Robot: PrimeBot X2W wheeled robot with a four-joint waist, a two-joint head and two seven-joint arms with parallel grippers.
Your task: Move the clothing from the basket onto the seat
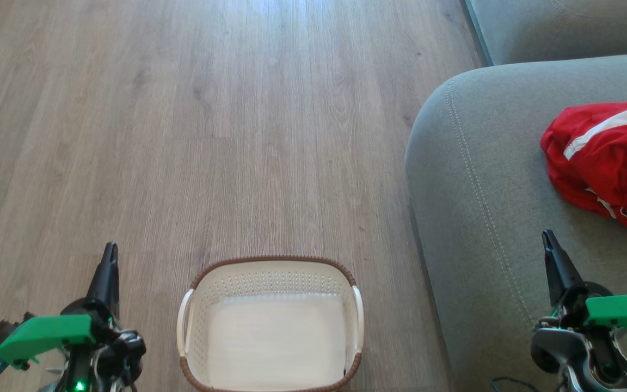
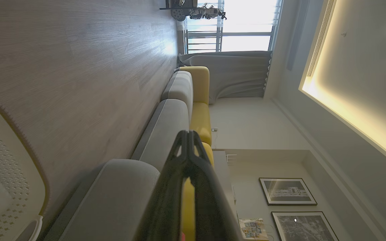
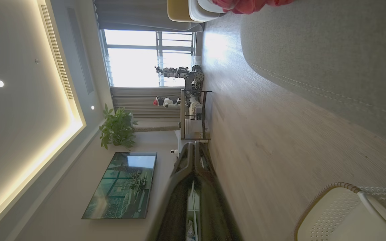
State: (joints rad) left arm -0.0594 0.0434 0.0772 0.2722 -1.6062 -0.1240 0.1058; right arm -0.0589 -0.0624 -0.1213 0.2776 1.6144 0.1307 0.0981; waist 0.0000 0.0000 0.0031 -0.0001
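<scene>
The cream-white basket (image 1: 272,260) with its brown rim stands on the floor at the bottom centre, its bare white bottom showing. A crumpled heap of red clothing (image 1: 607,163) with white stripes lies on the grey-green seat (image 1: 487,190) at the right. My left gripper (image 1: 109,250) is shut left of the basket, above the floor. My right gripper (image 1: 548,237) is shut over the seat, just short of the clothing. In the left wrist view the fingers (image 2: 166,194) meet, with the basket (image 2: 5,174) at the left. The right wrist view shows the basket (image 3: 333,214) and the clothing (image 3: 246,5).
Wood-plank floor (image 1: 210,136) stretches ahead and left of the basket. A second grey cushion (image 1: 564,27) lies beyond the seat. Yellow back cushions (image 2: 201,117) line the sofa. Far off stand a shelf unit (image 3: 193,113), a plant (image 3: 117,129) and a wall screen (image 3: 122,185).
</scene>
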